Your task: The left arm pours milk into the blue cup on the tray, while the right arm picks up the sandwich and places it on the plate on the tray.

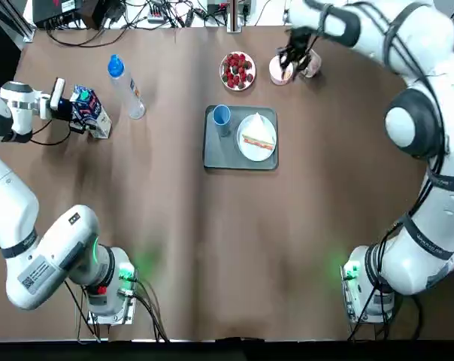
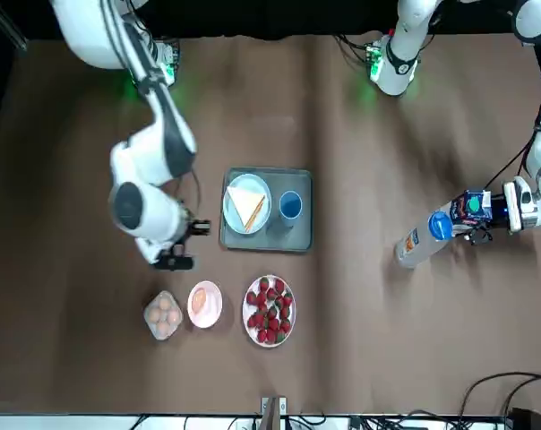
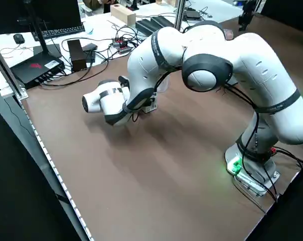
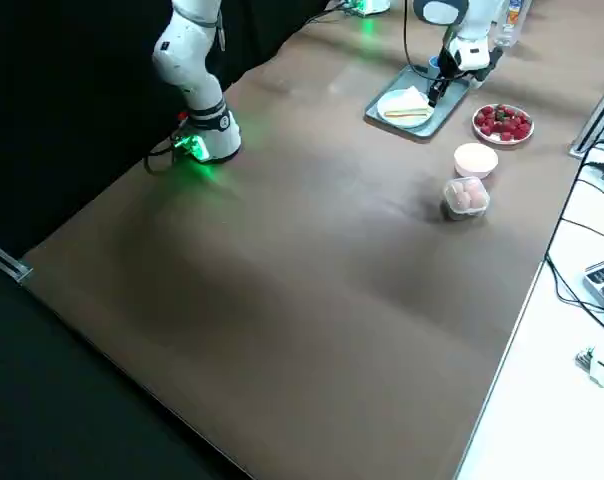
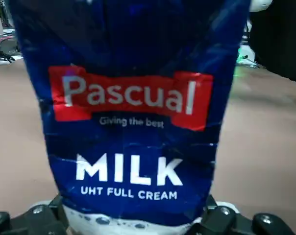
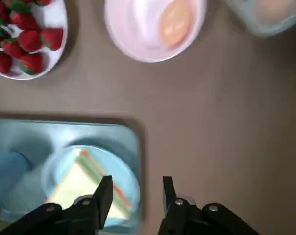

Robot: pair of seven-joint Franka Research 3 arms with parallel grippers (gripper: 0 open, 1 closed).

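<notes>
left pincer [image 1: 68, 111]: at the robot's far left of the tabletop [image 1: 174, 241], well apart from the tray; open around the milk, its fingers [image 5: 35, 218] on either side of the carton's base in the left wrist view.
milk [image 1: 88, 113]: dark blue carton with a teal cap, between the left pincer's fingers beside the clear bottle; in the top view it looks tilted, cap end uppermost.
clear bottle [image 1: 126, 88]: blue-capped, just to the right of the milk in the top view, between the milk and the tray.
tray [image 1: 212, 154]: dark grey, near the middle of the tabletop.
blue cup [image 1: 222, 116]: on the tray, at its far-left corner in the top view, just beside the plate.
plate [image 1: 246, 147]: white, on the tray's right half.
sandwich [image 1: 258, 137]: lying on the plate, red and green filling along one edge.
right pincer [image 2: 183, 245]: empty, fingers [image 6: 104, 193] parted narrowly; above the bare tabletop just off the tray's right side, near the plate, sandwich not between its fingers.
strawberry dish [image 1: 237, 70]: beyond the tray.
pink dish [image 2: 204, 304]: beside the strawberries, holds a pale orange item.
clear tub [image 2: 162, 314]: next to the pink dish, egg-like items inside.
</notes>
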